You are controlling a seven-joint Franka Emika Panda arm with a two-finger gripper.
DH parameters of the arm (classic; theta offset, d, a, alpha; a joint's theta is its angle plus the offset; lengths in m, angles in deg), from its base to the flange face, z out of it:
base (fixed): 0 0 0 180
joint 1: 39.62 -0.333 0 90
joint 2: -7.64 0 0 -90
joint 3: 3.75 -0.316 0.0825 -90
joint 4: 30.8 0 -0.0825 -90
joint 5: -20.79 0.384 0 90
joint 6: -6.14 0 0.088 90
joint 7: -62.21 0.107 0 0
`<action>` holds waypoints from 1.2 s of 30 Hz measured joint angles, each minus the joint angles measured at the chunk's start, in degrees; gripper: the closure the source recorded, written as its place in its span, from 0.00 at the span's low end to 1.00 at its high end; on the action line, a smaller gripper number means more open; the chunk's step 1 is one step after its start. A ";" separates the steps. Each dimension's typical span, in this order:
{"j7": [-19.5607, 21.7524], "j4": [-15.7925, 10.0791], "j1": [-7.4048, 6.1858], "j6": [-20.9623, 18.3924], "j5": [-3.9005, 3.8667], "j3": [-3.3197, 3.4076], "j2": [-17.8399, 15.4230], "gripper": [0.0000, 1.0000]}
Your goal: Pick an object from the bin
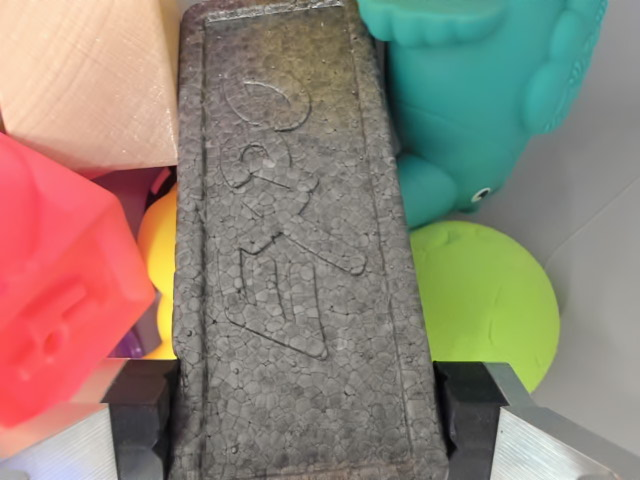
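Observation:
A dark grey foam block [300, 250] with raised lettering fills the middle of the wrist view, running from top to bottom. My gripper [305, 420] is shut on the block: one black pad [140, 410] presses its left side and the other pad [470, 410] its right side at the bottom of the view. Whether the block rests on the other objects or hangs above them cannot be told.
Around the block lie a red plastic toy [55, 290] at the left, a pale wooden block [90, 80] at top left, an orange-yellow ball [160, 240], a teal rubber animal [480, 90] at top right and a lime green ball [490, 300]. The grey bin floor [600, 230] shows at right.

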 joint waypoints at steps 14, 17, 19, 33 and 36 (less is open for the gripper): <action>0.75 -0.28 0.06 -6.46 -1.06 0.10 -7.02 1.00; 0.86 -0.29 0.11 -8.02 -1.23 0.10 -8.65 1.00; 0.93 -0.30 0.16 -9.42 -1.35 0.10 -10.06 1.00; 1.38 0.64 0.27 -20.08 -1.92 0.10 -19.80 1.00; 1.45 1.13 0.28 -22.47 -2.01 0.09 -21.73 1.00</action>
